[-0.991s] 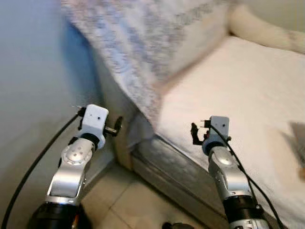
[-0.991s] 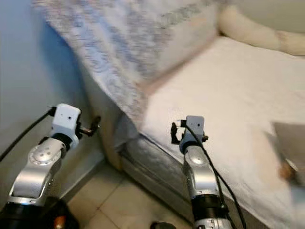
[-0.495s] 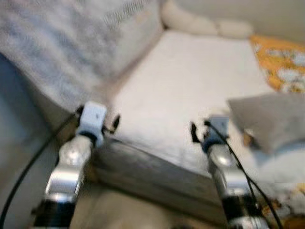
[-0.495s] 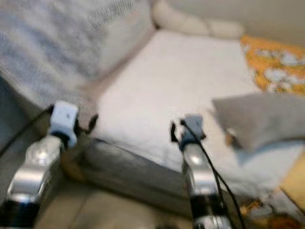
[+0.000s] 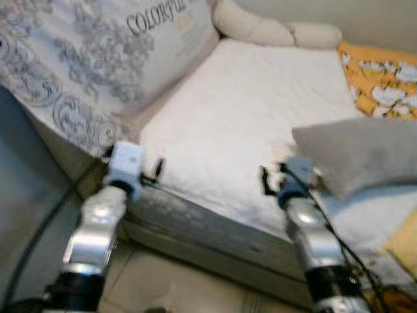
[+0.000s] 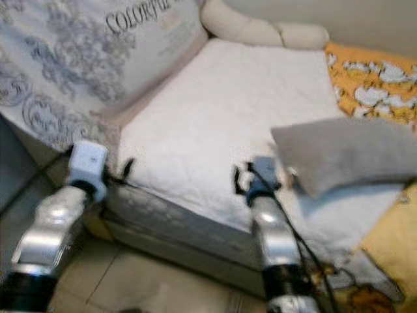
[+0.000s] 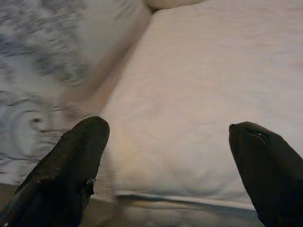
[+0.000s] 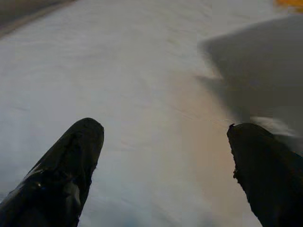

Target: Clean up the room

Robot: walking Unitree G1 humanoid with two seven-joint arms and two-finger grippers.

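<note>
Bed: a mattress (image 5: 260, 111) under a white quilted cover, its near edge facing the robot above a tiled floor (image 6: 143, 280)
Big pillow: a pale cushion (image 5: 98, 59) printed with grey scrolls and the word "COLORFUL" leans at the left end of the bed
Bolster: a cream roll (image 5: 273, 29) lies along the far edge of the mattress
Grey cloth: a grey pillow or folded cloth (image 6: 345, 153) lies on the right part of the white cover (blurred, so which of the two I cannot tell), in the right wrist view it lies beyond the fingertips (image 8: 265, 71)
Orange fabric: an orange sheet with white shapes (image 5: 384, 78) lies at the far right, beyond the grey cloth
Yellow item: something yellow (image 6: 391, 248) at the near right corner of the bed, too blurred to name
Left gripper: raised at the near left corner of the mattress (image 5: 158, 171), fingers (image 7: 71, 165) spread wide with nothing between them
Right gripper: held up over the near edge of the white cover (image 5: 266, 182), just left of the grey cloth, fingers (image 8: 66, 165) wide apart and empty
</note>
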